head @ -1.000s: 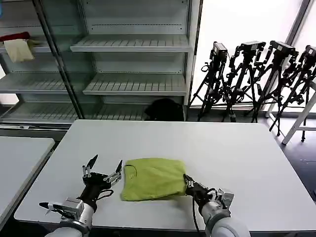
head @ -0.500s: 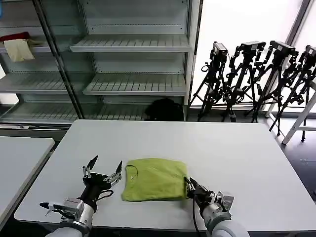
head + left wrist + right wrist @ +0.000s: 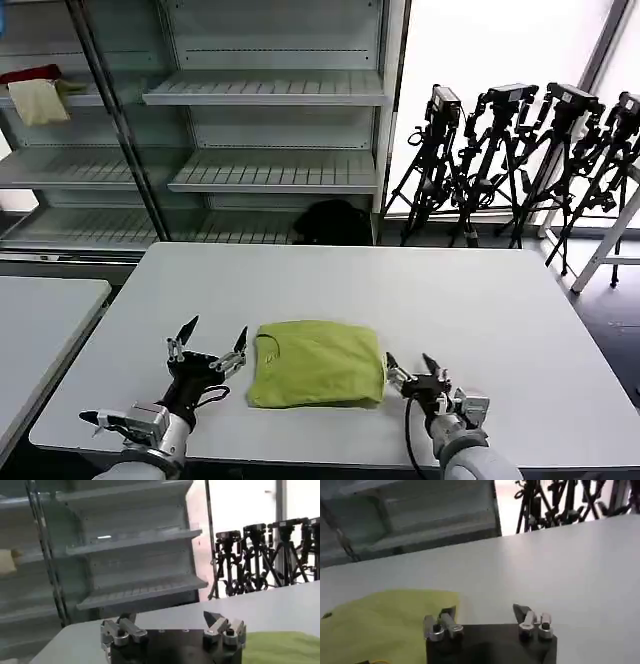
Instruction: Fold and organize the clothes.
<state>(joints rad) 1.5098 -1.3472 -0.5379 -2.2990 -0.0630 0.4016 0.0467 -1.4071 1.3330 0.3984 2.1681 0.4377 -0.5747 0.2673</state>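
The clothes are one lime-green t-shirt (image 3: 318, 363), folded into a rough rectangle near the front edge of the white table (image 3: 480, 300). My left gripper (image 3: 216, 331) stands open just off the shirt's left side, nothing between its fingers. On the shirt's right side my right gripper (image 3: 410, 361) is open too, a small gap away from the cloth. In the left wrist view the left gripper (image 3: 169, 617) points across the table with the t-shirt (image 3: 285, 647) beside one finger. In the right wrist view the right gripper (image 3: 484, 613) is low over bare table, the t-shirt (image 3: 380, 625) next to it.
Metal shelving (image 3: 270, 170) stands behind the table, with a red cloth (image 3: 30, 74) and a cream cloth (image 3: 38, 101) on an upper shelf. Camera tripods (image 3: 520, 160) crowd the back right. A second table (image 3: 40, 320) lies to the left. A black object (image 3: 335, 222) sits on the floor.
My right gripper let go of the shirt's right edge, opened and drew off to the right. The lifted edge settled flat. The left gripper has not moved.
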